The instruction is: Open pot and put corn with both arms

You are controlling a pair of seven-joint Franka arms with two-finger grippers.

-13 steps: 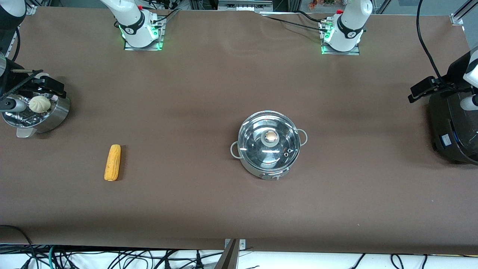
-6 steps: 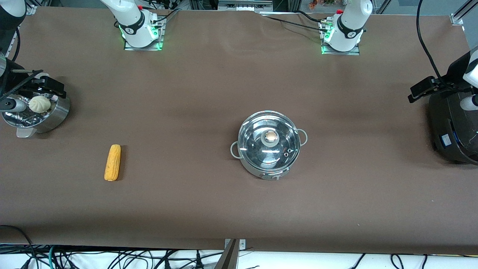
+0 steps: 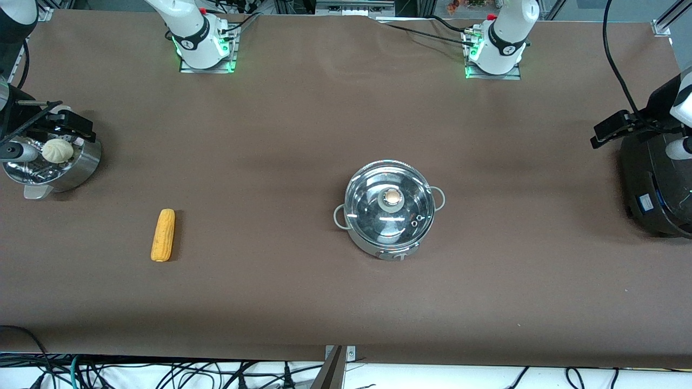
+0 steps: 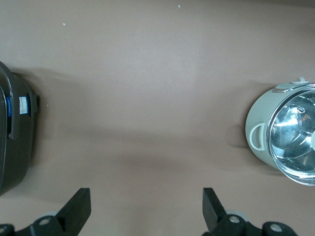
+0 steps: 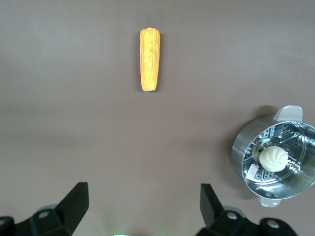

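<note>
The steel pot [image 3: 389, 216] stands mid-table with its glass lid [image 3: 378, 216] and tan knob [image 3: 392, 199] on. It also shows in the left wrist view [image 4: 258, 125]. The yellow-orange corn [image 3: 163, 235] lies on the table toward the right arm's end, and shows in the right wrist view [image 5: 149, 59]. My left gripper [image 4: 146, 196] is open and empty, high over bare table between the pot and the black appliance. My right gripper [image 5: 143, 191] is open and empty, high over bare table beside the steamer pan, apart from the corn.
A steel steamer pan [image 3: 81, 167] with a white bun [image 3: 57, 151] stands at the right arm's end of the table. A big black appliance [image 3: 657, 183] stands at the left arm's end. Brown table surface lies between the corn and the pot.
</note>
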